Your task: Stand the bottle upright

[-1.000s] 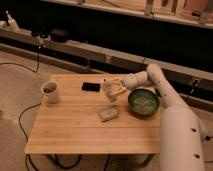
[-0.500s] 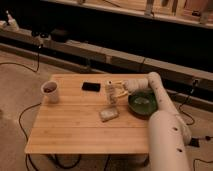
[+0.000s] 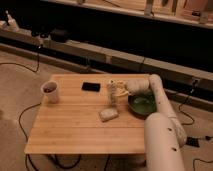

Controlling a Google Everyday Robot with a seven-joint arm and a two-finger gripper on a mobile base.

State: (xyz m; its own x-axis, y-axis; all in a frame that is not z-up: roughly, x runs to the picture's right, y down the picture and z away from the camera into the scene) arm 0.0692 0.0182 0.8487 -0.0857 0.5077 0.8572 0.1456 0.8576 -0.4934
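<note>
A: Scanning from the left, what is found on the table (image 3: 70, 131)?

B: A white mug (image 3: 50, 92) with something dark inside is seen near the left edge. A flat black object (image 3: 91, 87), perhaps a phone, is laid further along toward the back. Both are well apart from the work, so they are unlikely to be knocked.

A: And the bottle (image 3: 112, 93)?

B: It is found right of centre, looking upright or nearly so, with its base apparently on the wood. A pale rectangular block (image 3: 108, 114) lies flat just in front of it.

A: Where is the claw (image 3: 120, 91) placed?

B: It is held at the bottle's right side, touching or nearly touching it, on a white arm (image 3: 159, 117) brought in from the lower right. Whether it is spread or clamped cannot be told. That side-on approach is judged to suit steadying a tall, narrow thing.

A: Anything beyond it?

B: A green bowl (image 3: 142, 104) is set just to the right, below the forearm.

A: How far along is the task judged to be?

B: Nearly done, it seems; a clean release is what remains.
</note>
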